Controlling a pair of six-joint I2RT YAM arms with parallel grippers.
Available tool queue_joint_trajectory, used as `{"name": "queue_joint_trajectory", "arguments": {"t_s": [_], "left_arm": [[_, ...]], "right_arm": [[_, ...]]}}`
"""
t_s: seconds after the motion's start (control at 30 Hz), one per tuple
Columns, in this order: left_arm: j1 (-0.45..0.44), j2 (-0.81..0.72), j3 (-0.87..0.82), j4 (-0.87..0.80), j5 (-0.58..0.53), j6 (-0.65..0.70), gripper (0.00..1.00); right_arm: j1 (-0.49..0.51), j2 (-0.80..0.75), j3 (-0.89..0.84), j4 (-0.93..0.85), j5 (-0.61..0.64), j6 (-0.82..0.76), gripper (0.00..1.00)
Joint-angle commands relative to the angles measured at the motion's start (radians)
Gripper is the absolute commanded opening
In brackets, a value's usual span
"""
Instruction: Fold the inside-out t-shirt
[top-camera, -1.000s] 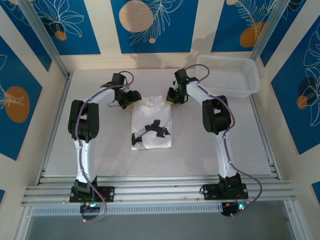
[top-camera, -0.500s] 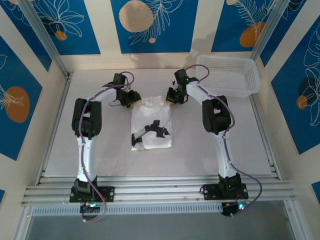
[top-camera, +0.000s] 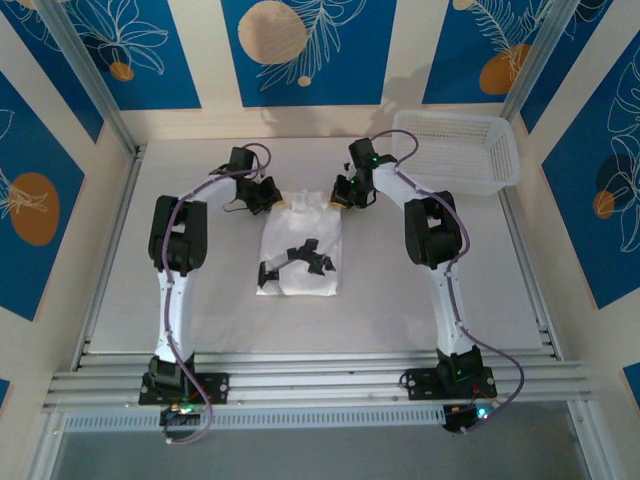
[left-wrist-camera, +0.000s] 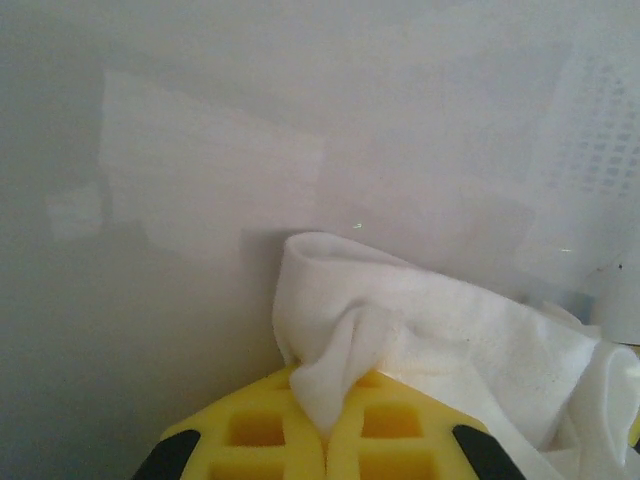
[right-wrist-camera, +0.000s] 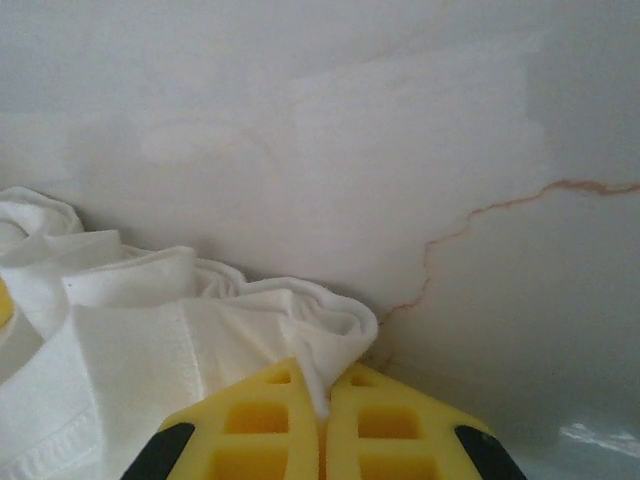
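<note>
The left gripper (left-wrist-camera: 325, 432) has slid in and pinched the far-left corner of the inside-out t-shirt (top-camera: 300, 250), lying mid-worktop, with the right gripper (right-wrist-camera: 322, 410) pinching its far-right corner, so a two-handed fold looks ready.

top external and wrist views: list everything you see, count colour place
t-shirt: 1, white with dark print, middle of table
basket: 1, white mesh, far right corner of table
table: 1, pale grey, under everything
wall panels: several, blue with white leaves and orange circles, around the table
left arm, right arm: 2, white and black, bases at near edge
left fingers: yellow, shut on t-shirt's far left corner
right fingers: yellow, shut on t-shirt's far right corner
</note>
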Motion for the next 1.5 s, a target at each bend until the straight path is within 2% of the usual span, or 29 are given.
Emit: {"name": "queue_joint_trajectory", "arguments": {"t_s": [0.0, 0.23, 0.3, 0.37, 0.43, 0.67, 0.77, 0.87, 1.0, 1.1, 1.23, 1.33, 1.47], "left_arm": [[0.003, 0.001, 0.060, -0.015, 0.025, -0.019, 0.00], [0.079, -0.243, 0.191, -0.026, 0.107, -0.099, 0.00], [0.086, -0.346, 0.174, -0.028, 0.111, -0.097, 0.00], [0.082, -0.444, 0.094, -0.001, 0.111, -0.091, 0.00], [0.071, -0.546, -0.048, 0.056, 0.102, -0.103, 0.00], [-0.002, -0.834, -0.629, 0.182, 0.056, -0.111, 0.00], [-0.020, -0.941, -0.846, 0.222, 0.051, -0.128, 0.00], [-0.022, -1.042, -0.965, 0.201, 0.046, -0.119, 0.00], [-0.031, -1.118, -1.018, 0.124, 0.025, -0.063, 0.00], [-0.035, -1.125, -1.036, 0.094, -0.036, -0.030, 0.00], [-0.034, -1.096, -1.040, 0.178, -0.121, 0.006, 0.00], [-0.035, -1.086, -1.041, 0.265, -0.225, 0.035, 0.00], [-0.033, -1.072, -1.080, 0.349, -0.417, 0.061, 0.00]], "right_arm": [[-0.010, -0.005, 0.061, -0.030, -0.102, 0.017, 0.00], [-0.040, -0.134, 0.302, -0.087, -0.226, 0.010, 0.00], [-0.041, -0.206, 0.315, -0.067, -0.258, -0.001, 0.00], [-0.033, -0.290, 0.255, -0.013, -0.288, -0.028, 0.00], [-0.015, -0.388, 0.111, 0.076, -0.314, -0.053, 0.00], [0.064, -0.725, -0.664, 0.449, -0.288, -0.037, 0.00], [0.093, -0.800, -0.900, 0.499, -0.281, -0.006, 0.00], [0.113, -0.854, -1.085, 0.554, -0.298, 0.050, 0.00], [0.134, -0.943, -1.215, 0.570, -0.281, 0.098, 0.00], [0.143, -0.990, -1.225, 0.534, -0.230, 0.077, 0.00], [0.129, -0.985, -1.140, 0.517, -0.176, 0.045, 0.00], [0.122, -0.919, -1.025, 0.501, -0.148, 0.004, 0.00], [0.109, -0.774, -0.888, 0.504, -0.138, -0.042, 0.00]]}}
